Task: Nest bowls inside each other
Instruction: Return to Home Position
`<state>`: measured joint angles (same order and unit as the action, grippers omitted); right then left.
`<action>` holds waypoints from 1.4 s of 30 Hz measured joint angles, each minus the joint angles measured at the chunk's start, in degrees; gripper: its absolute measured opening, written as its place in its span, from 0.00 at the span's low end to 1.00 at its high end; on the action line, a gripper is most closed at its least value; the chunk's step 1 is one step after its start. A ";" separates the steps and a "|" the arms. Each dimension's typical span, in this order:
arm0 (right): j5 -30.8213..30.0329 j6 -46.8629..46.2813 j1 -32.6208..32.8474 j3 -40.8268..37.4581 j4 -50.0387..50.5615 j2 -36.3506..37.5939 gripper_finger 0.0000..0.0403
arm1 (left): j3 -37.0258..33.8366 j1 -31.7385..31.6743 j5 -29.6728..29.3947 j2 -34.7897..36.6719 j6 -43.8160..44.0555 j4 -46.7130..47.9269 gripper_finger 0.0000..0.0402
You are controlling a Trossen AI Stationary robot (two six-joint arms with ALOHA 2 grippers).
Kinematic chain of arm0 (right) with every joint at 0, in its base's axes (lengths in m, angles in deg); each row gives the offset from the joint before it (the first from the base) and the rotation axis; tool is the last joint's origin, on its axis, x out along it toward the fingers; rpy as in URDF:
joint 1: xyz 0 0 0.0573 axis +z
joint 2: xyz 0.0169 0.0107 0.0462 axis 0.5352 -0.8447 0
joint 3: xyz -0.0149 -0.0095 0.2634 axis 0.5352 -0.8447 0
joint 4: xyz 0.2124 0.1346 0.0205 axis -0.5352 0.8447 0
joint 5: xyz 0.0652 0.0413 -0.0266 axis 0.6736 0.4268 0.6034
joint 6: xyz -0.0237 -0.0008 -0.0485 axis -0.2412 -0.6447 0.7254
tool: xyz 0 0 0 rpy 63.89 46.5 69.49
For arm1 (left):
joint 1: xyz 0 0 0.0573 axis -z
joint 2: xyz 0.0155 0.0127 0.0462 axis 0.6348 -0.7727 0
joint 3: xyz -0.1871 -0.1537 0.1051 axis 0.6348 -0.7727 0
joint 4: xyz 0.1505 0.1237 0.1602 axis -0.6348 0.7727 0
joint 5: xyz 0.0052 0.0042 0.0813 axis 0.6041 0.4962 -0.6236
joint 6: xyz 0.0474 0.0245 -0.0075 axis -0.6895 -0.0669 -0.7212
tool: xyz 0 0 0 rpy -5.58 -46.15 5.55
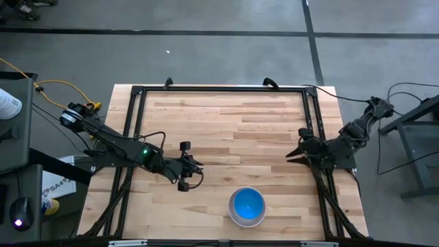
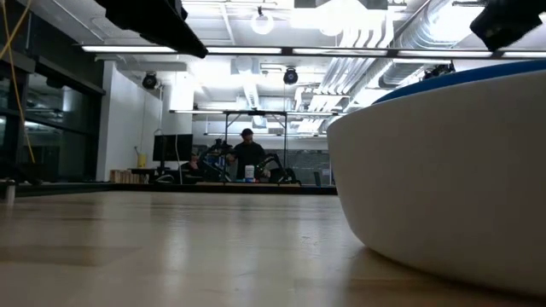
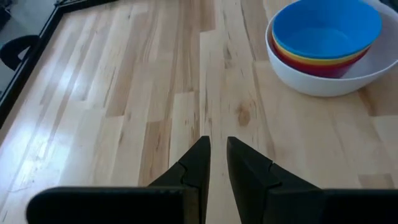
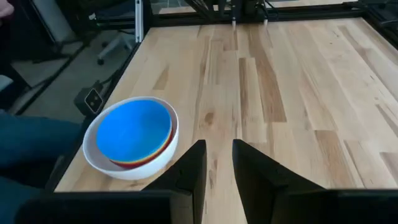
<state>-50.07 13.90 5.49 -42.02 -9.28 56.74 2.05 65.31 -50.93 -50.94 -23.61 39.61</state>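
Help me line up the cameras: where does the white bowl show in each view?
High view: white bowl low centre, near the front edge.
Low view: fills the right side.
Left wrist view: upper right.
Right wrist view: lower left.
Shared landmark: the blue bowl nested on top.

1 white bowl (image 3: 323,84), 1 blue bowl (image 3: 326,28), 1 yellow bowl (image 3: 311,59), 1 red-looking bowl (image 3: 323,70).
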 joint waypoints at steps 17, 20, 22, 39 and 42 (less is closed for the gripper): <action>1.42 3.28 0.00 -11.53 -8.18 26.76 0.18 | 0.00 0.00 0.04 0.00 1.70 -2.66 0.13; 1.62 3.58 0.00 -12.48 -10.44 28.61 0.18 | 0.00 0.00 0.08 0.00 1.71 -4.77 0.13; 1.75 4.54 0.00 -13.73 -12.76 28.95 0.18 | 0.00 -0.01 0.09 0.00 1.70 -5.95 0.13; 15.33 9.10 0.02 -28.91 -42.66 29.01 0.18 | 0.07 -0.02 0.11 0.00 2.60 -11.37 0.13; 17.60 9.10 0.02 -31.60 -47.34 29.01 0.18 | 0.07 -0.02 -0.32 0.00 3.00 -11.49 0.13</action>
<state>-32.48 23.00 5.51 -73.61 -56.62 85.76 2.11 65.29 -51.25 -50.94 -20.61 28.12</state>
